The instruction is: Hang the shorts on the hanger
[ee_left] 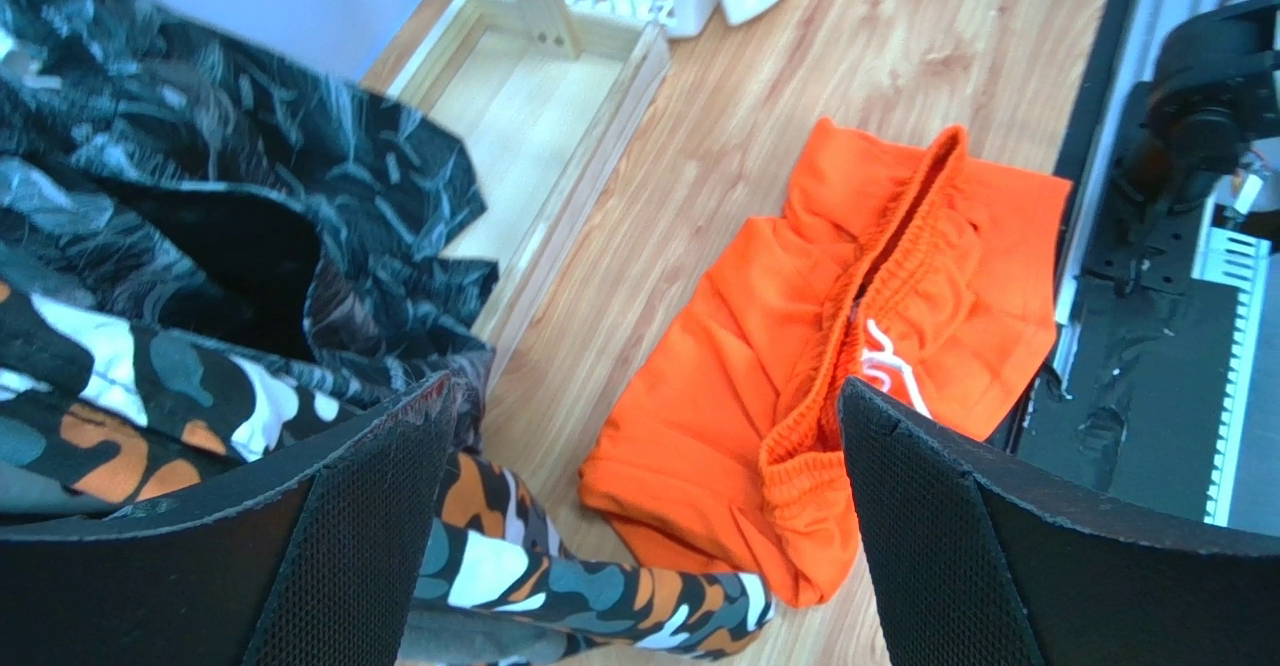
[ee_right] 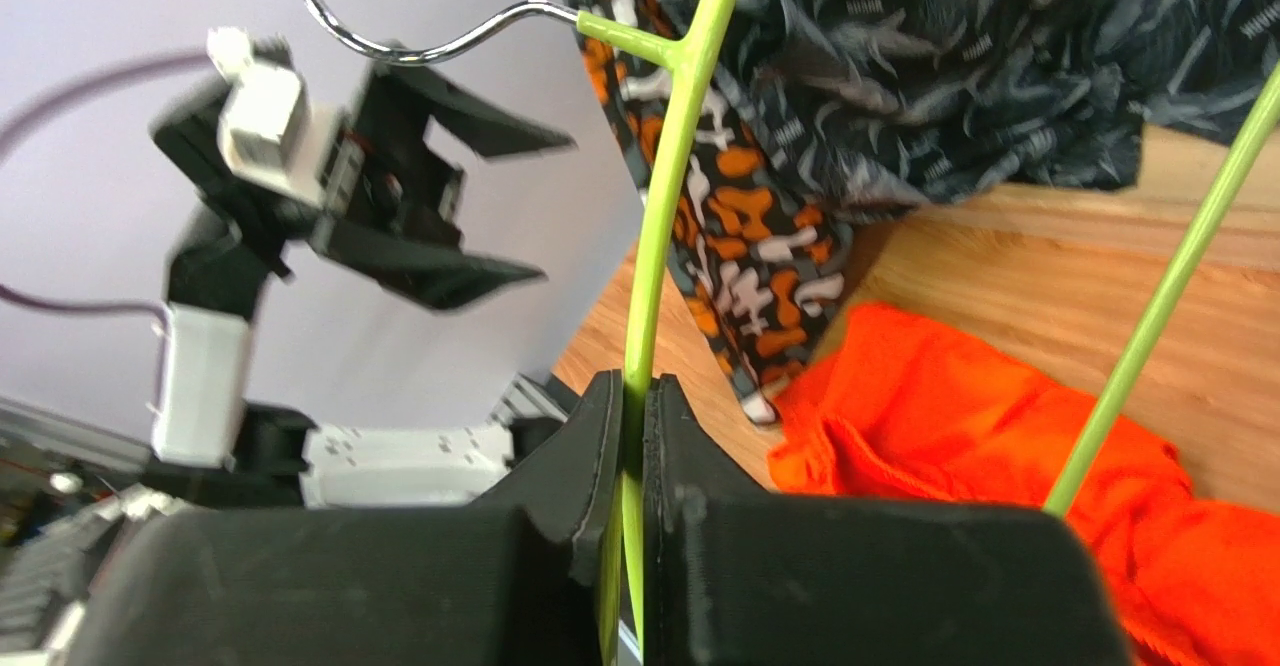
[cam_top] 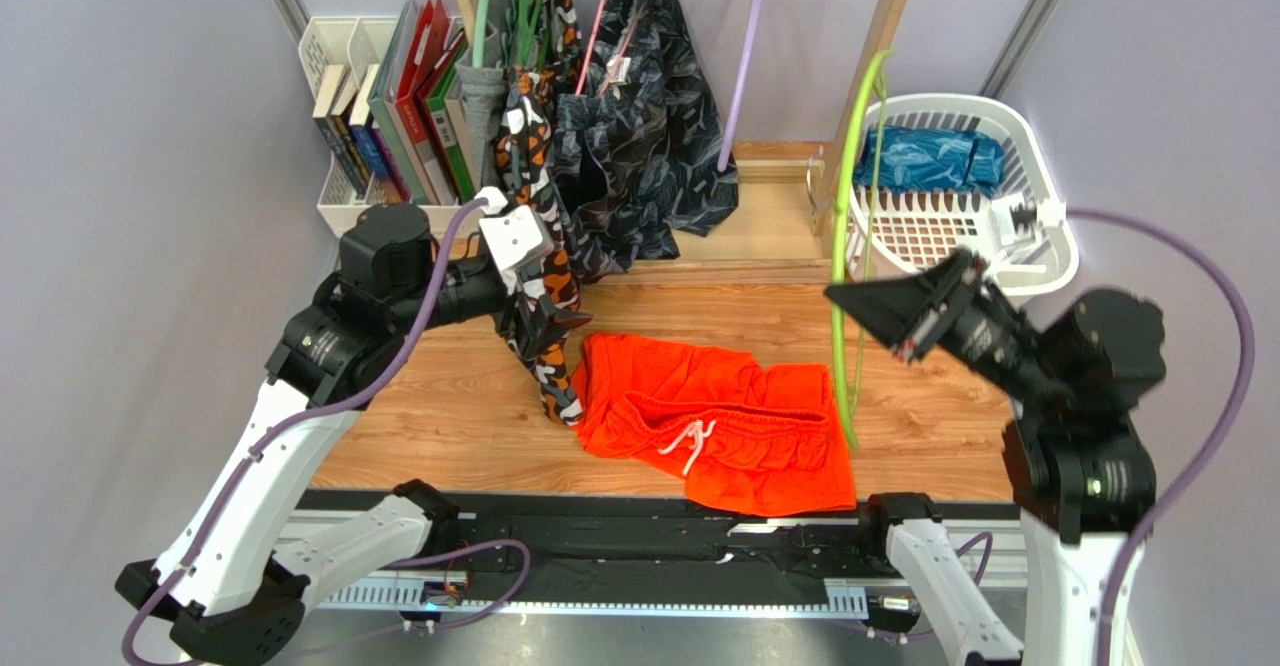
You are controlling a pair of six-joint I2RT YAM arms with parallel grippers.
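One wooden table [cam_top: 451, 411] bore the bright orange mesh shorts [cam_top: 714, 419], lying flat below the left gripper [ee_left: 646, 386], its fingers spread wide and touching nothing, while the thin lime-green plastic hanger [cam_top: 845, 381] stood upright at their right edge, pinched in the right gripper [ee_right: 631, 411].

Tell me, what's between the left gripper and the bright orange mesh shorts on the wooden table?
The dangling orange-black-white camo garment hangs between the left gripper and the shorts, as the top view shows.
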